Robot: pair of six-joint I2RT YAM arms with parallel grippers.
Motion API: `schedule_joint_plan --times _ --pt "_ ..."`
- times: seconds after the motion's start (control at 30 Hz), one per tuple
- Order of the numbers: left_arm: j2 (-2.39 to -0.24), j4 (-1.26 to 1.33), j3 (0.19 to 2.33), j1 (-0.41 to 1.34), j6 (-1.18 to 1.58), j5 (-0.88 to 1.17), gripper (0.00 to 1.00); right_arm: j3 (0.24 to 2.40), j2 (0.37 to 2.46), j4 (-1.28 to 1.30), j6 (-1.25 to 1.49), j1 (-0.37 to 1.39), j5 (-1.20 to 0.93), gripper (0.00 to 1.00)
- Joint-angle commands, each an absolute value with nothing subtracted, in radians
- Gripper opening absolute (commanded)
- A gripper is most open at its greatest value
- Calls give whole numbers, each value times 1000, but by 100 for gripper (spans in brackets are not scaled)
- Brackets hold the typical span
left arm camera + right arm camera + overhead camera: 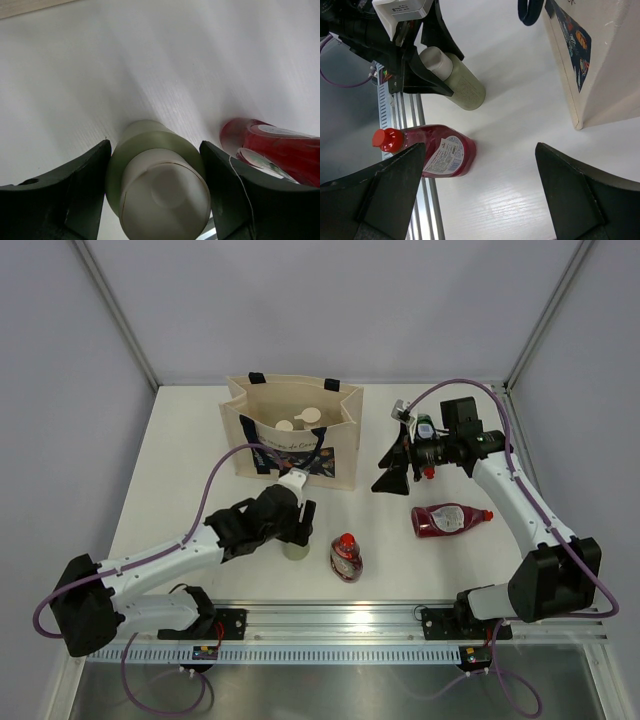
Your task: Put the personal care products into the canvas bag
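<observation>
left fingers (65,195) flanking upright grey-green bottle (160,180)

We see our right gripper (480,150) with its dark fingers spread wide above the white table (510,200), a red squeeze bottle (442,155) beside the rail (400,110), a grey-green cylinder (465,87) with a cream cap between the left gripper (454,74) fingers, and the canvas bag (605,65) at right.
</observation>
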State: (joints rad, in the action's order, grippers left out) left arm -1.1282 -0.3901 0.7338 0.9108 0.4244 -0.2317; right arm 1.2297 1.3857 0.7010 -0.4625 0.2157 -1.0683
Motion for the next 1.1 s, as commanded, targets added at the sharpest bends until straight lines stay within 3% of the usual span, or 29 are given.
schedule_joint_plan --times 0.0,0.03,0.1,0.67,0.83,1.07 --pt "-1097 -394 817 911 403 -242 9 1229 1385 730 -532 215 -1118 100" --pt "-1092 -400 831 907 403 -239 2 1226 1384 732 -546 216 -1127 99" --pt "-1082 -410 850 881 417 -232 0 1224 1384 733 -561 229 -1124 99" --pt "-1049 -201 847 540 593 320 0 1335 1450 578 -475 508 -833 100" --pt "-1046 -120 833 462 701 432 0 1368 1486 486 -434 672 -556 99" --pt "-1058 61 795 374 836 531 0 1439 1529 512 -523 778 -540 99"
